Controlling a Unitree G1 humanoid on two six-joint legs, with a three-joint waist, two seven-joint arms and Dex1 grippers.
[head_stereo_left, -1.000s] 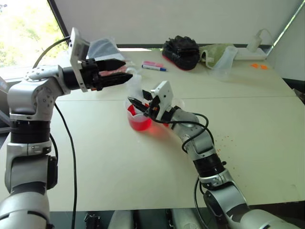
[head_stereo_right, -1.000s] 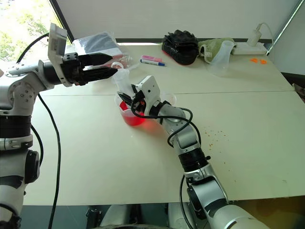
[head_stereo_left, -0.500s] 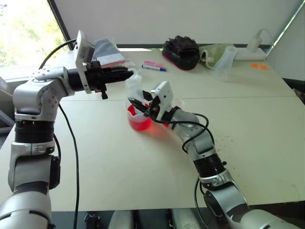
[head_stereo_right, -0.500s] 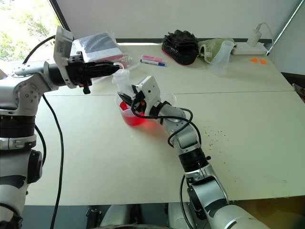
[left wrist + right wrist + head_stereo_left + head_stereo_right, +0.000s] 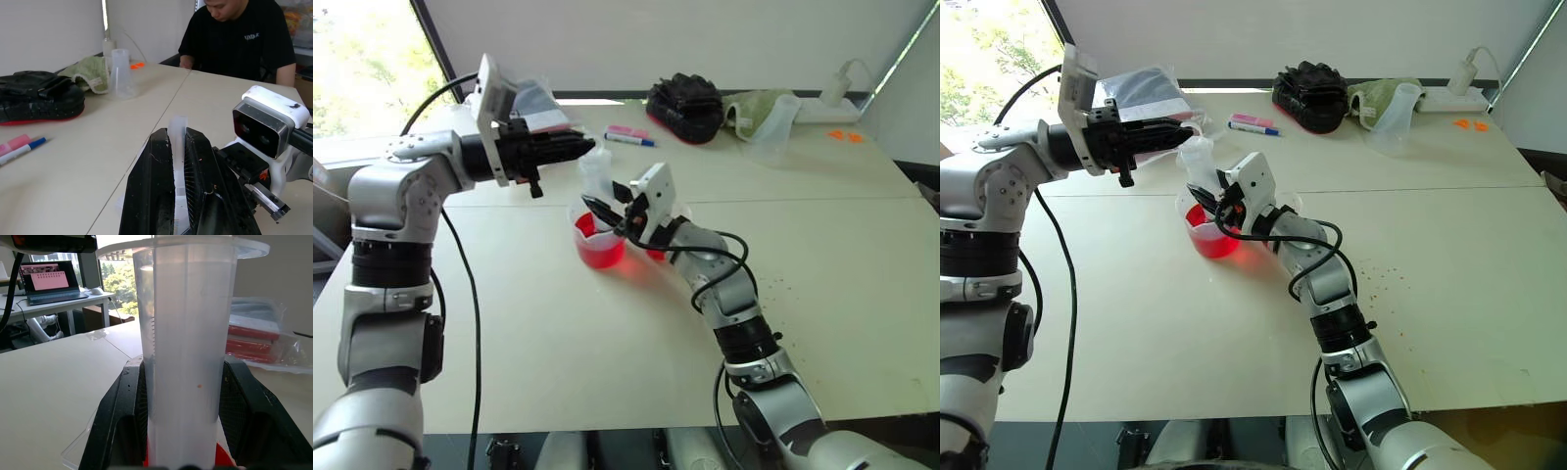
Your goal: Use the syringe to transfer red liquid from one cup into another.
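1. Right gripper (image 5: 604,210) is clamped on the barrel of the syringe (image 5: 594,172); in the right wrist view the clear tube (image 5: 183,357) stands upright between the two black fingers (image 5: 120,416).
2. The syringe's lower end is down inside the larger beaker (image 5: 598,243), which sits on the counter (image 5: 558,333) and holds the red liquid (image 5: 600,256).
3. Left gripper (image 5: 585,147) points level at the syringe's top, fingers closed on the plunger (image 5: 177,142), a pale flat strip showing between the black fingers (image 5: 154,186) in the left wrist view.
4. The smaller cup (image 5: 658,251) stands just beside the beaker, partly hidden by the right arm.
5. At the far side of the counter: marker pens (image 5: 628,136), a black padded mitt, a frosted jug (image 5: 773,125).
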